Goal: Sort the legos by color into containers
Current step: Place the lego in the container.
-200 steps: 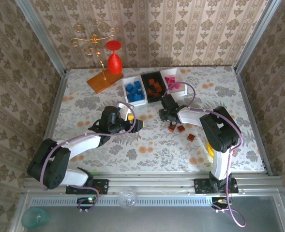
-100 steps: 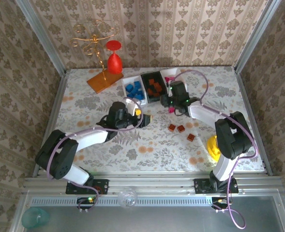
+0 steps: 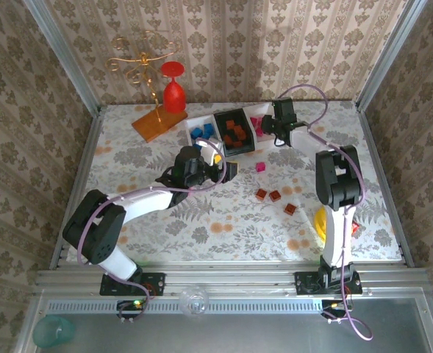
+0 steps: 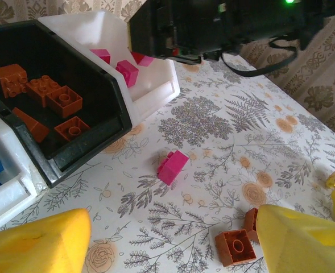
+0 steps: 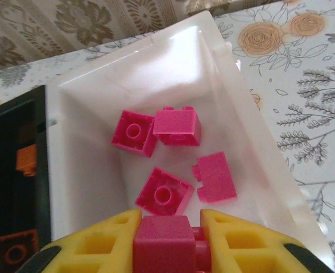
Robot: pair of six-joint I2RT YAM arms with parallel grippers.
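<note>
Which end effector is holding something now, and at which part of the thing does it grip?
The right end effector holds a pink lego by its opposite sides; the left end effector is open and empty.

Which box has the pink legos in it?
The white bin on the right end, beside the black bin. It holds pink legos; the black one holds orange-brown, and the other white bin holds blue.

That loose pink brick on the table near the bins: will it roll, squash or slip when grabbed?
Probably stiff: the pink brick looks like hard moulded plastic with crisp edges. Unlikely to roll, being boxy with flat faces. Small and smooth, it may skid on the table if nudged off-centre.
</note>
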